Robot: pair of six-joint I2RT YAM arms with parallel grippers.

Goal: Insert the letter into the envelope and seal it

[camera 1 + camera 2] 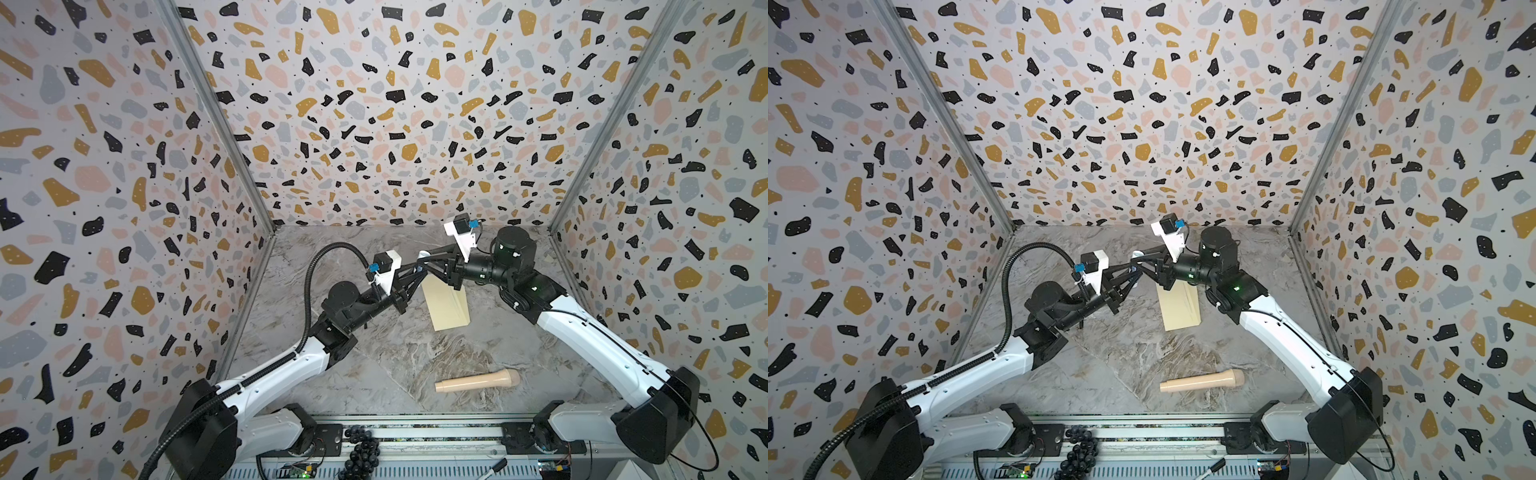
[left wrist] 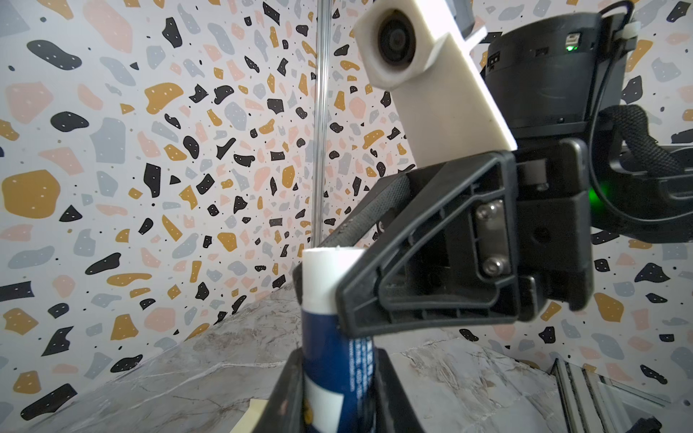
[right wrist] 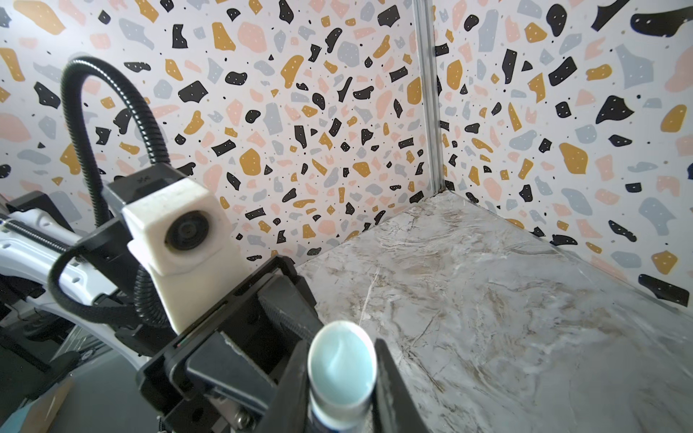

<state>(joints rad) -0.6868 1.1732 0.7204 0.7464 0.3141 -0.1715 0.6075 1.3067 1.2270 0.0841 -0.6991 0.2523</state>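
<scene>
Altogether, one envelope (image 1: pixel 444 307), one beige cylinder (image 1: pixel 478 381), one glue stick (image 2: pixel 330 367), left fingers (image 2: pixel 281 405) and right fingers (image 3: pixel 395 393) clamping it.

Left gripper (image 1: pixel 417 270) and right gripper (image 1: pixel 428 257) meet tip to tip mid-air, both clamped.

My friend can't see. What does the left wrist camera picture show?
A blue glue stick is held in the left gripper, and the right gripper pinches its white cap. Behind them are speckled walls and a marble table.
</scene>
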